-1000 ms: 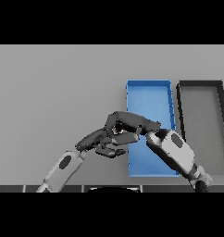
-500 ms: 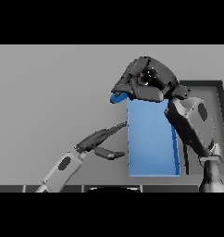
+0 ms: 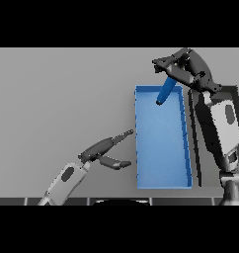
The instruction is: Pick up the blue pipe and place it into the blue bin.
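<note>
The blue pipe (image 3: 165, 91) hangs tilted over the far end of the blue bin (image 3: 162, 170), its lower tip pointing down into the bin. My right hand (image 3: 183, 65) is shut on the pipe's upper end, above the bin's far rim. The bin is a long open tray right of centre, with nothing lying on its floor. Left of the bin's near half, my left hand (image 3: 104, 148) rests open just above the table, fingers straight toward the bin and thumb spread.
A dark bin (image 3: 238, 90) stands right of the blue one, mostly hidden behind my right arm. Grey table stretches across the left and far side.
My right hand has carried the pipe from low beside my left hand up and away, to the bin's far end, and the pipe now tilts downward. The left hand stays in place.
</note>
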Robot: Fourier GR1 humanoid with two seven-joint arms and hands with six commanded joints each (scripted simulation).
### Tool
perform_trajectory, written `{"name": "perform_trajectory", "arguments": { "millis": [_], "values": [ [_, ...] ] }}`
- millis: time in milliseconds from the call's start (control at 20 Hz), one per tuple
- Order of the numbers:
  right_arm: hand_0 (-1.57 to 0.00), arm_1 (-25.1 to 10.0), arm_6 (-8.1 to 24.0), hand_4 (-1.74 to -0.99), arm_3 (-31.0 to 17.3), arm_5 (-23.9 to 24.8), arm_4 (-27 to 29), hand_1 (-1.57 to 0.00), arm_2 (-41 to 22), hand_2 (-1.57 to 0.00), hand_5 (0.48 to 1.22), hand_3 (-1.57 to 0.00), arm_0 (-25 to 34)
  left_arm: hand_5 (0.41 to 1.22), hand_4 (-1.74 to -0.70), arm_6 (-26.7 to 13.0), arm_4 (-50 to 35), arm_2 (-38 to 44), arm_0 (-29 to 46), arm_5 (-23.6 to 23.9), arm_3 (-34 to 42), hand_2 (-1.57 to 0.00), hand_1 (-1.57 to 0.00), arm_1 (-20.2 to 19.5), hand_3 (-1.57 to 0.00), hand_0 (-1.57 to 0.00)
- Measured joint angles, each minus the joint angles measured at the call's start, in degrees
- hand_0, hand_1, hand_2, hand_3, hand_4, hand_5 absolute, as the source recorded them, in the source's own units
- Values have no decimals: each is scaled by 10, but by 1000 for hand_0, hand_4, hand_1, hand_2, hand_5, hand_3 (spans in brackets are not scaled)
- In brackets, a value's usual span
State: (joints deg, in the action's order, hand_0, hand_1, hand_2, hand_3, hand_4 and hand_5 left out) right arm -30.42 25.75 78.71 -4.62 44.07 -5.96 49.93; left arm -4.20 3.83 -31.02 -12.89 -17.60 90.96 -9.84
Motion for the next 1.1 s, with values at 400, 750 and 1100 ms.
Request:
{"name": "perform_trajectory", "arguments": {
  "millis": [400,750,1100],
  "values": [
    [-1571,21,92,-1694,30,30,-51,-1571,-13,-1571,1124,-1571,-122,463,-881,-4,-2,2,-3,0,-4,1,1,1,1,1],
    [-1045,5,92,-1455,-42,27,-63,-933,-89,-891,1164,-718,-185,454,-885,4,-5,1,6,1,6,1,1,1,1,1],
    [-218,-92,66,-1165,-65,83,38,-195,-290,-186,924,-150,-136,453,-895,-23,-9,5,-6,4,6,1,1,6,1,1]
  ]
}}
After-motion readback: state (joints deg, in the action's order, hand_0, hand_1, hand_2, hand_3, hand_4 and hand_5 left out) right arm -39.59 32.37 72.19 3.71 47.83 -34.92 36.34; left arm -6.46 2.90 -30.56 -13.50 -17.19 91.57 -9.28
